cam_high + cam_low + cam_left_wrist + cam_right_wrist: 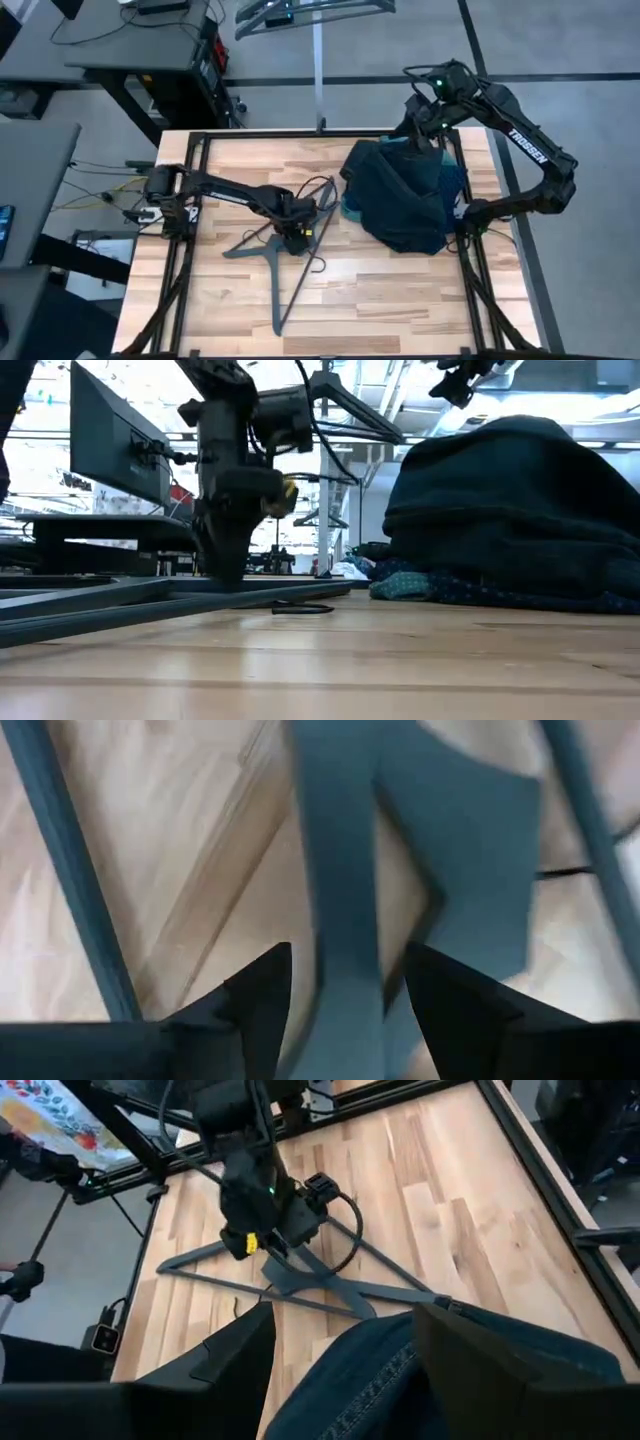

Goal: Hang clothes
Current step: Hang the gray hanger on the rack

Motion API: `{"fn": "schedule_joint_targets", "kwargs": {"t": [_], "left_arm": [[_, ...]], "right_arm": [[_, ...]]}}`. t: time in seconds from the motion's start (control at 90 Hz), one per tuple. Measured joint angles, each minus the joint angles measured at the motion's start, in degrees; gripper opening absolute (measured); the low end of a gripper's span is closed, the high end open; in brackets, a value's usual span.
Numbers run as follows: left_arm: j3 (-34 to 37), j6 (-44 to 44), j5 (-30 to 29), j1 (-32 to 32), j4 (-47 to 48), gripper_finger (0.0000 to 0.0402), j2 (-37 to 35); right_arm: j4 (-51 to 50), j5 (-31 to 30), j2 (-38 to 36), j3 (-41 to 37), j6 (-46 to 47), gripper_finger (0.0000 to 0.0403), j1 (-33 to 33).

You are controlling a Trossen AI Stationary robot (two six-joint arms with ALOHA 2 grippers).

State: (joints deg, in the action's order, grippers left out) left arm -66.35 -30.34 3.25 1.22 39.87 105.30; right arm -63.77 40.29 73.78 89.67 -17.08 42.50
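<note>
Left gripper (297, 238): fingers (262, 988) parted, astride a flat bar of the black hangers (275, 250) mid-table (contact not discernible). Right gripper (424, 140): fingers spread over denim of the jeans (405, 195) at the pile's far end. Pile's long axis runs far-to-near along the table's (400, 300) right rail, teal shirt (352, 208) peeking left; near boards bare

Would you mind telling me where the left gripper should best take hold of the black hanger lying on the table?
Probably the flat neck of the hanger, from straight above: it lies flat on the table, and the left gripper already straddles that strip, open.
</note>
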Motion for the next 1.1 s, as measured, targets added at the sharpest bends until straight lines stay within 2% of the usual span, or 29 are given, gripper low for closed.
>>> {"fn": "schedule_joint_targets", "kwargs": {"t": [0.144, 0.3, 0.411, 0.533, 0.733, 0.933, 1.011, 1.1], "left_arm": [[-0.17, 0.96, 0.21, -0.05, 0.80, 0.0164, 1.48], [-1.35, 3.06, -2.05, -0.14, 5.12, 0.0063, 0.32], [-4.95, 4.91, -5.91, -0.20, 9.76, 0.0063, -2.17], [-11.09, 7.64, -10.60, -0.18, 19.24, 0.0063, -4.10], [-27.07, 15.97, -22.52, -0.18, 34.41, 0.0063, -5.10], [-39.22, 26.07, -32.94, -0.11, 36.49, 0.0063, -5.04], [-41.71, 28.51, -36.61, -0.11, 36.88, 0.0063, -5.04], [-42.62, 30.17, -38.21, 0.41, 37.01, 0.0063, -5.04]], "right_arm": [[-0.18, -0.03, 0.00, 0.00, 0.99, 0.0224, 0.00], [-0.92, -0.22, 0.02, 0.00, 8.55, 0.0224, 0.00], [-0.56, -0.40, 0.02, 0.00, 11.58, 0.0224, 0.40], [-0.55, -0.58, 0.02, 0.01, 13.67, 0.0224, 0.83], [0.31, -0.72, 1.59, 0.07, 16.10, 0.0224, 0.61], [5.63, 1.00, 5.68, 0.04, 20.18, 0.0224, -0.65], [9.21, 3.38, 7.45, 0.04, 23.04, 0.0224, -1.30], [13.89, 5.66, 8.94, 0.04, 27.38, 0.0224, -2.32]]}}
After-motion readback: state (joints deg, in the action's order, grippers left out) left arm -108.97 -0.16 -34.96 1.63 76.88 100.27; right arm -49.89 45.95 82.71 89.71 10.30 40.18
